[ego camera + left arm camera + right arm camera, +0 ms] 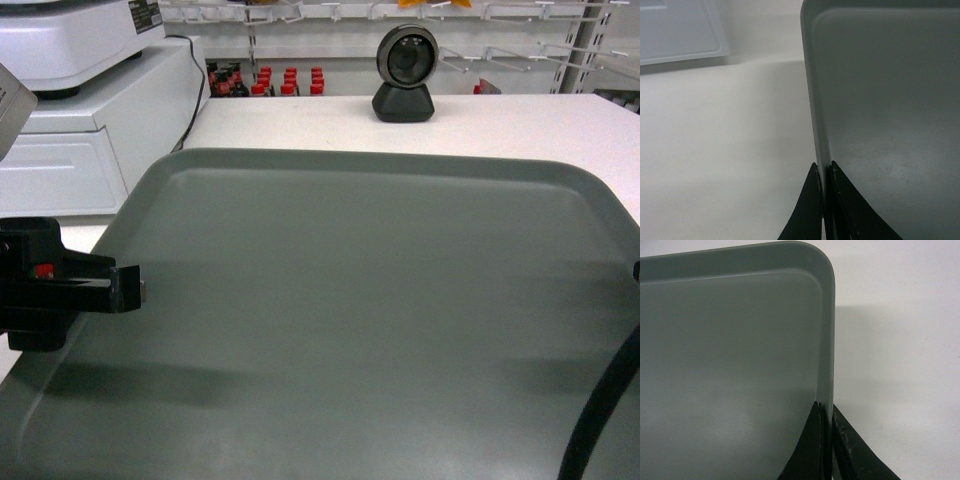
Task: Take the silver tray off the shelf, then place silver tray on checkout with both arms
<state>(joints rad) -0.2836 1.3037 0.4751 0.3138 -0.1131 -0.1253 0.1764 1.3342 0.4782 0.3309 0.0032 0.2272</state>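
over the white checkout (520,125) i have the silver tray (370,300) filling most of the head view, its far edge lying across the tabletop and its near part running out of the bottom of the picture. whether the tray rests on the table or hangs just above it i cannot tell from here.

on the left, my left gripper (825,172) is clamped on the tray's left rim: the left wrist view shows one black finger outside the rim and one inside, pressed together with the thin grey wall between them. in the head view the same arm appears as a black block with a small red part, touching the tray's left edge about halfway along.

on the right, my right gripper (827,410) is pinched on the right rim in the same way, one finger on the tray's inner side and one outside over the white surface, just short of the rounded far corner. the head view shows only a black cable (600,410) curving over the tray's near right part.

beyond the tray, a small round black camera (405,72) stands on the checkout near its far edge. a white machine (90,110) sits to the far left, and rows of red-capped bottles (270,82) show on the shelving behind.
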